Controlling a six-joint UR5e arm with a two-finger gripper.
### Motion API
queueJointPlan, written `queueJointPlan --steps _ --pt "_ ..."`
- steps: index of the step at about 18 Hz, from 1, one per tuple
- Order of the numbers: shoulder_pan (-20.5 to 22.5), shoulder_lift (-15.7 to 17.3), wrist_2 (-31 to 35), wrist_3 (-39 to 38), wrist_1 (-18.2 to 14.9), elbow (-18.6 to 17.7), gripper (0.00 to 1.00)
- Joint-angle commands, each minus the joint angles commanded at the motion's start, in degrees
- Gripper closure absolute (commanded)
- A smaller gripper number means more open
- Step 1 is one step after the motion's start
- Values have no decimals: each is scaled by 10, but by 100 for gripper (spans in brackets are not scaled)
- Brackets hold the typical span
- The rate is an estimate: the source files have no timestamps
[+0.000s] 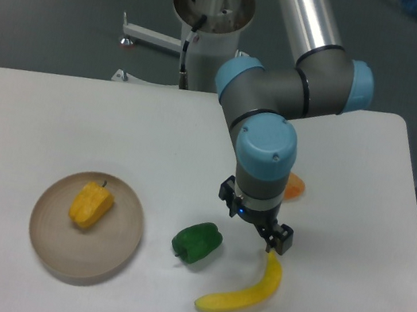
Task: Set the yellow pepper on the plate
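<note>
**Inspector A:** Where does the yellow pepper (92,204) lie?

**Inspector B:** Lower left of the frame, resting on the plate (111,256), somewhat up from the plate's centre. Its long axis runs roughly top to bottom with a slight tilt, the dark stem pointing to the upper right. Judged from this, the placement is done.

**Inspector A:** And the gripper (272,242)?

**Inspector B:** Right of centre, well apart from the pepper and clear of the plate. The pepper lies to its left and very slightly lower in the frame. The green pepper (197,242) sits between the two. The gripper hangs just above the upper tip of the banana (243,292), and the wrist hides most of the orange wedge (294,187).

**Inspector A:** State of the jaws?

**Inspector B:** Nothing is held between them. They stand wide apart.

**Inspector A:** Any coming move?

**Inspector B:** In my judgement only a retreat, away from the plate.
</note>
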Motion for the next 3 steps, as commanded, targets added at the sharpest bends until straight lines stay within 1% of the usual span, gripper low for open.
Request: queueJointPlan --steps 2,3 --pt "2 -1 0 1 25 -11 0" --pt "2 0 0 0 32 -16 0"
